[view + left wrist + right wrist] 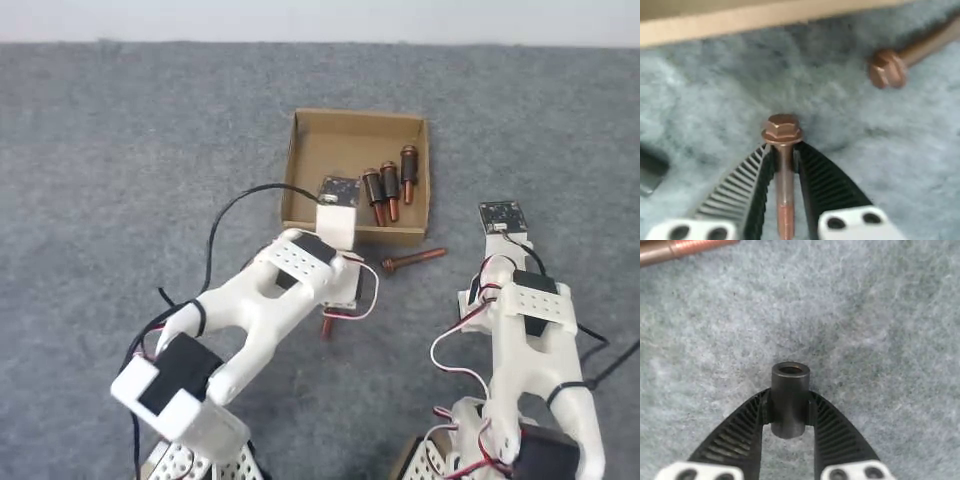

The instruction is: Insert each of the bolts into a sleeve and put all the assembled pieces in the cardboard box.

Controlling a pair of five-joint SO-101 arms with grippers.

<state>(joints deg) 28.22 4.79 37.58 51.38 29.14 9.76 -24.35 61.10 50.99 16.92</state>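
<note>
Gripping a bolt [782,131] by its shank, left gripper [783,152] just near the cardboard box [355,117], right gripper [789,405] clamped on a dark sleeve [790,377] further right, loose bolt [413,260] on carpet [120,150] between them, three assembled pieces [390,188] inside box's right side

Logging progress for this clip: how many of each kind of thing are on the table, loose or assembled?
Bolts fitted in sleeves, in the box: 3
Loose bolts: 2, one in the left jaws, one on the carpet
Loose sleeves: 2, one in the right jaws, one on the carpet
Box: 1
Total: 8
</note>
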